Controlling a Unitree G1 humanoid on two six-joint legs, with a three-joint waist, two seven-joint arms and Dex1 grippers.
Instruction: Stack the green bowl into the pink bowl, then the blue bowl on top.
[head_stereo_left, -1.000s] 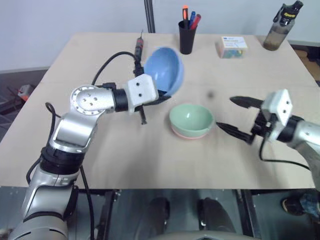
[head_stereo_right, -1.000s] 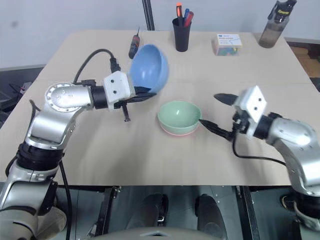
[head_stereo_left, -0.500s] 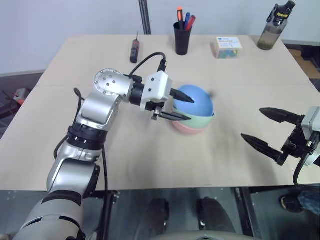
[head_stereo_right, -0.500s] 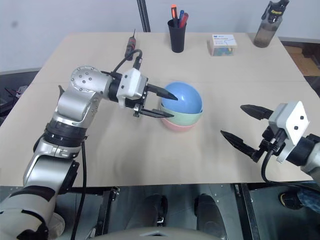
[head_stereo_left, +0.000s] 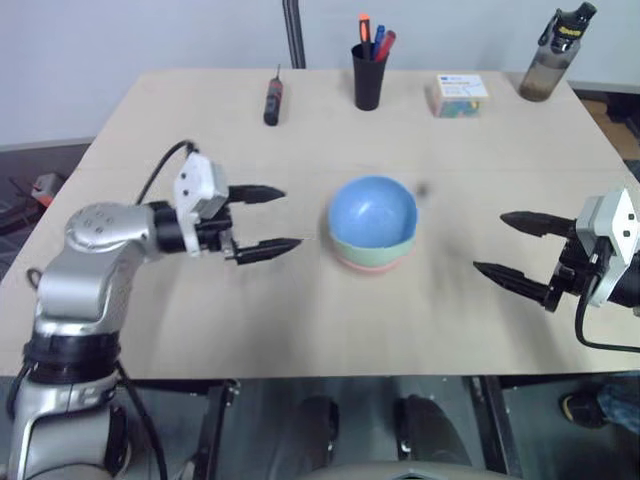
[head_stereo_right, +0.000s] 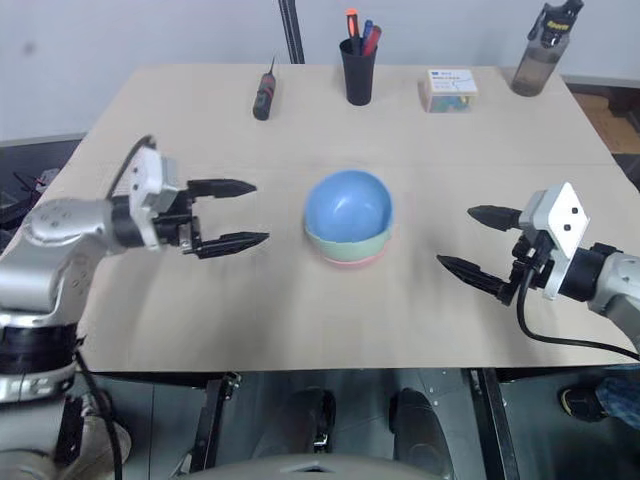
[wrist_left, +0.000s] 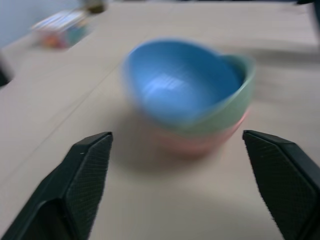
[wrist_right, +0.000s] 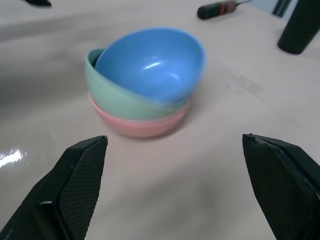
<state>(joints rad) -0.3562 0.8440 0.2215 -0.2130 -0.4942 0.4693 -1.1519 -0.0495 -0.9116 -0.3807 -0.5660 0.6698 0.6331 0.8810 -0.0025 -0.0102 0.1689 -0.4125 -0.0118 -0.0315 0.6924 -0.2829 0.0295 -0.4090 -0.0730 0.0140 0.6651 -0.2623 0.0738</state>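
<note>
Your robot's left arm (head_stereo_left: 95, 250) is built of rounded silver-grey shells joined by black rings; a disc at its elbow carries a ring of small dark screws; a black cable loops over it to a white block at the wrist. The left gripper (head_stereo_left: 278, 217) has two tapered black fingers (wrist_left: 85, 175) with a fine cross-hatched texture; the right gripper (head_stereo_left: 505, 243) matches, behind a white block with two dark dots and a black cable.

The blue bowl (head_stereo_left: 372, 211), carried tilted in the left claw (head_stereo_left: 271, 218) a second ago, now sits tilted in the green bowl (head_stereo_left: 375, 250); that claw is open, drawn back left.
</note>
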